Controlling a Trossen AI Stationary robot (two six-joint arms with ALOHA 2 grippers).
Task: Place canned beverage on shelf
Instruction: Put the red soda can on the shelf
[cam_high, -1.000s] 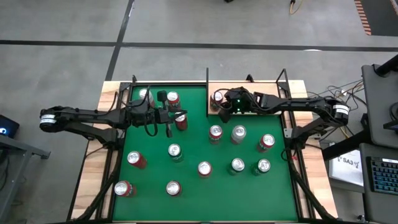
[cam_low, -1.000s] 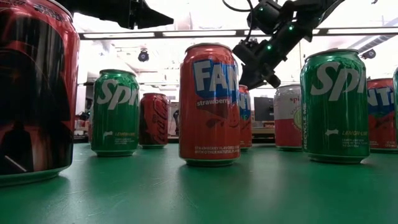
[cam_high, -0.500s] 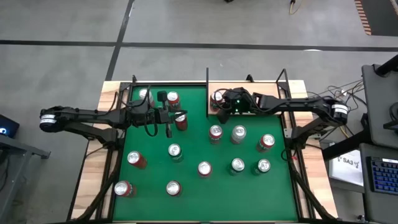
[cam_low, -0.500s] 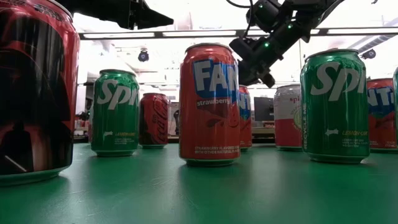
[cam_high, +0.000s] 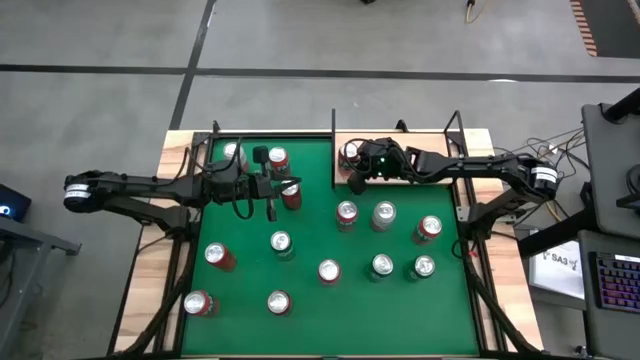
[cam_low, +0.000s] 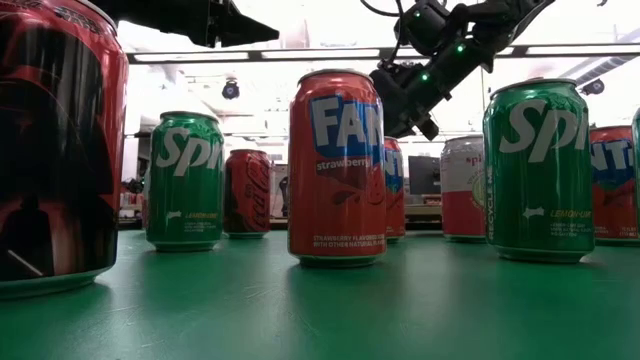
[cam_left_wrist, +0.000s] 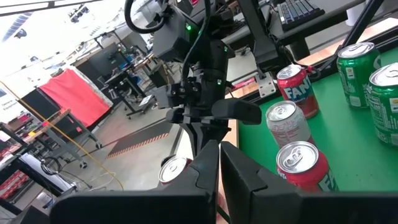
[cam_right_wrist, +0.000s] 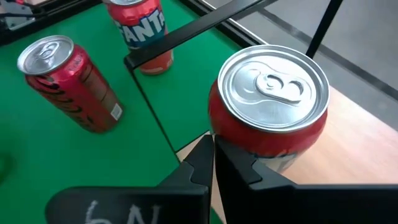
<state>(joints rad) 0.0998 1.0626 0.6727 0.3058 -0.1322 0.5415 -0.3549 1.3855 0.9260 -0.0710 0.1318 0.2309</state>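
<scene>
Shelf (cam_high: 425, 160): pale wooden board at the far right corner of the green tabletop (cam_high: 310, 300); black rods along its edges
Red can (cam_right_wrist: 268, 106): standing upright on the shelf, near its edge toward the green felt — top unopened
Right gripper (cam_right_wrist: 213, 152): just beside the red can, above the shelf edge; fingers pressed together, holding nothing
Left gripper (cam_left_wrist: 219, 155): well apart from the shelf, over the far left of the felt; fingers closed — empty
Other cans: many scattered upright on the felt beside the shelf
</scene>
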